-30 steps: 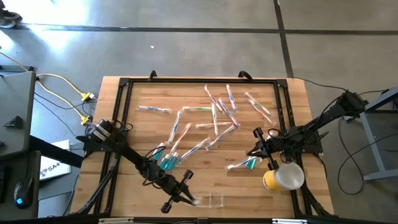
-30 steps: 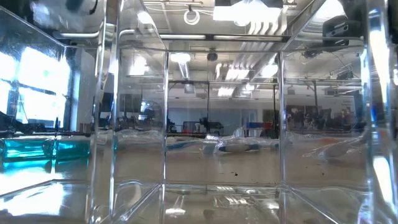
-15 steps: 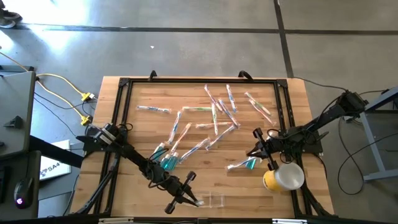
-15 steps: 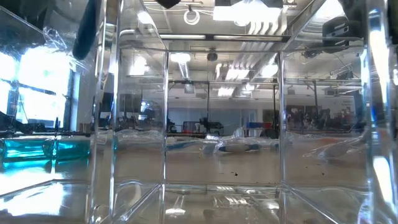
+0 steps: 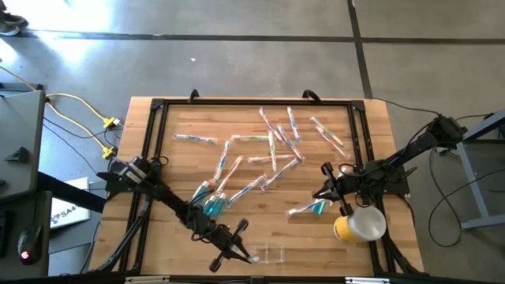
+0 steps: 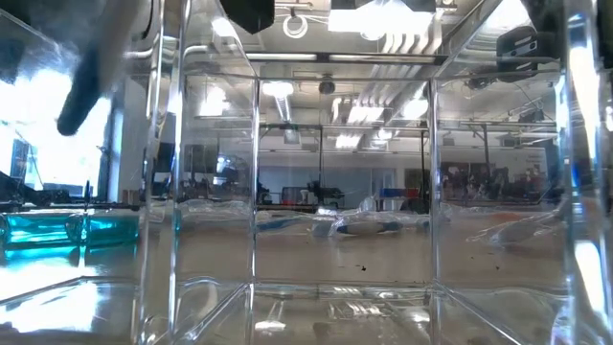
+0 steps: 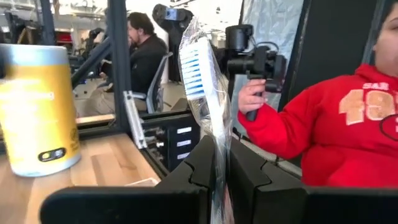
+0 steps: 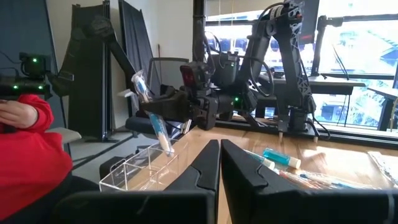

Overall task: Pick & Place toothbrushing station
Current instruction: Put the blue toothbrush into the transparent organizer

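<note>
Left wrist view: left gripper [image 7: 221,171] pinches wrapped toothbrush [image 7: 200,74], apparently upright.

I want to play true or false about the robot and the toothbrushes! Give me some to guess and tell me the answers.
1. The left pincer is holding a wrapped toothbrush. True.
2. The right pincer is holding a toothbrush too. False: it is shut on nothing.
3. The yellow cup sits by the right arm, at the table's edge. True.
4. All the toothbrushes are already in the clear box. False: many lie scattered on the table.
5. The left pincer is above the clear box. True, as the right wrist view shows.
6. A person in a green top is nearby. False: the top is red.
</note>
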Motion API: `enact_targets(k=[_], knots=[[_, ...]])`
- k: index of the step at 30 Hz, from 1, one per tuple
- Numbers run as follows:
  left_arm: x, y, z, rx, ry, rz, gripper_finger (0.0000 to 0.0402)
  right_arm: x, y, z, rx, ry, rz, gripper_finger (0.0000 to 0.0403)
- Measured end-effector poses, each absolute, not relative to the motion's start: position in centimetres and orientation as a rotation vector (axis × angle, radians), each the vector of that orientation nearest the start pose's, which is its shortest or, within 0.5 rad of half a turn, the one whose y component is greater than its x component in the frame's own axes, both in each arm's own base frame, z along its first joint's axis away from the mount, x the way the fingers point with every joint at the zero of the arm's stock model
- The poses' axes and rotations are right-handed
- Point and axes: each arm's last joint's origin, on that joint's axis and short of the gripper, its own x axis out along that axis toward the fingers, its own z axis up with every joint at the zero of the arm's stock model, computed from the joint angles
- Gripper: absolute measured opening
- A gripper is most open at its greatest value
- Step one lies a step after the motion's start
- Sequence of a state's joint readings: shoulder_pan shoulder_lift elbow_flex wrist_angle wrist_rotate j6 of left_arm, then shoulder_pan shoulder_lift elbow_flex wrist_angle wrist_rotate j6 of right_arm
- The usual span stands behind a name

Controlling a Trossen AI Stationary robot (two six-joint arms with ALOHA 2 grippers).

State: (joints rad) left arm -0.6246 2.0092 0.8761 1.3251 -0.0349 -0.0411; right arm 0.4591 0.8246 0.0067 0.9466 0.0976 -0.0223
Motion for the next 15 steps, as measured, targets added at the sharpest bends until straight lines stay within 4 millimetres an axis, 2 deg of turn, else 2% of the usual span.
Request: enact_targets(k=[15], knots=[[31.24, -22.60, 16.14, -0.130, -0.130, -0.599, 0.0021, 13.38, 6.31, 17.20, 0.015, -0.128, 0.362, 0.0008]])
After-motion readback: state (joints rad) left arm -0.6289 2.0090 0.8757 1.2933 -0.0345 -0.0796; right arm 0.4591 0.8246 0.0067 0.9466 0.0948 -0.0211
